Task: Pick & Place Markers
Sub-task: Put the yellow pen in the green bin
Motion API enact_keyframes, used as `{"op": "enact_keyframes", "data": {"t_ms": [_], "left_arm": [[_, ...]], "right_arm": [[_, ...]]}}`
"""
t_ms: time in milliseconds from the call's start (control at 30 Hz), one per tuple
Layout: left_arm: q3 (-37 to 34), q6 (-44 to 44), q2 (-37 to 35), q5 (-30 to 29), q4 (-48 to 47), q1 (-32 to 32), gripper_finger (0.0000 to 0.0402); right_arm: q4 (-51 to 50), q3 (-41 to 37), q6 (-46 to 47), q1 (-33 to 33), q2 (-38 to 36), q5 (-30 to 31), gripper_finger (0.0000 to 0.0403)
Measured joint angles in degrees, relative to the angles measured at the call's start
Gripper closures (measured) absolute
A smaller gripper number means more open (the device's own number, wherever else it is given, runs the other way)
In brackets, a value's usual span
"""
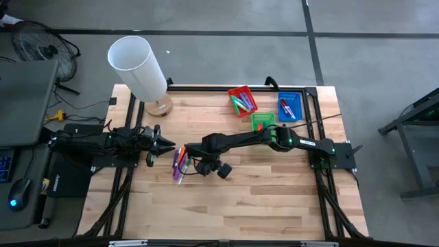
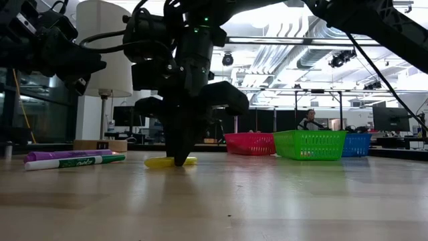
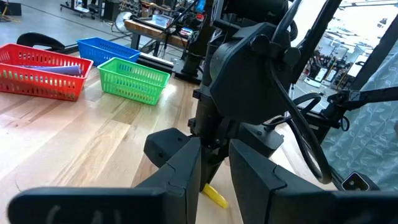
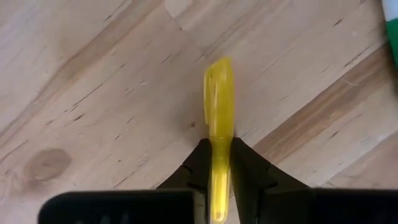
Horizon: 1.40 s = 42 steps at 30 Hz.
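Note:
A yellow marker (image 4: 219, 93) lies flat on the wooden table (image 1: 240, 199), left of its middle, and my right gripper (image 4: 217, 148) is shut on it from above (image 2: 179, 158). Beside it lie several more markers (image 1: 180, 165), among them a purple one (image 2: 63, 155) and a green one (image 2: 80, 162). My left gripper (image 1: 164, 145) hovers level at the table's left, pointing at the right arm. Its fingers (image 3: 180, 177) stand a little apart with nothing between them. My right gripper pinches the yellow marker's barrel (image 4: 219, 134) between its two fingers (image 4: 249, 168), one on each long side. The fingers come from above, pointing down, and lie across the marker. The marker rests flat on the table, one end (image 4: 217, 65) sticking out past the fingertips.
Three small trays stand at the far right: red (image 1: 241, 100) with markers inside, green (image 1: 263, 121) and blue (image 1: 289, 106). A white-shaded lamp (image 1: 137, 65) stands at the far left corner. A person (image 2: 309, 120) sits in the room behind. Bare wood lies toward the near edge.

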Motion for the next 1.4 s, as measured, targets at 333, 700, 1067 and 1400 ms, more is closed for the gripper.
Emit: {"op": "enact_keyframes", "data": {"t_ms": [333, 700, 1067, 1400], "left_arm": [[0.0, 0.0, 0.0, -0.01, 0.0, 0.0, 0.0318], [0.01, 0.02, 0.0, 0.01, 0.0, 0.0, 0.0318], [0.01, 0.0, -0.02, -0.01, 0.0, 0.0, 0.0318], [-0.01, 0.01, -0.02, 0.01, 0.0, 0.0, 0.0318]], "right_arm": [[-6.11, -0.26, 5.58, 0.5, -1.79, 2.94, 0.0374], [-13.58, -0.33, 26.61, 0.35, -4.56, 9.16, 0.0377], [-19.86, -1.99, 46.71, 0.36, -9.5, 17.76, 0.0377], [-1.68, -31.72, 56.61, 0.24, -28.04, 15.84, 0.0377]]}}
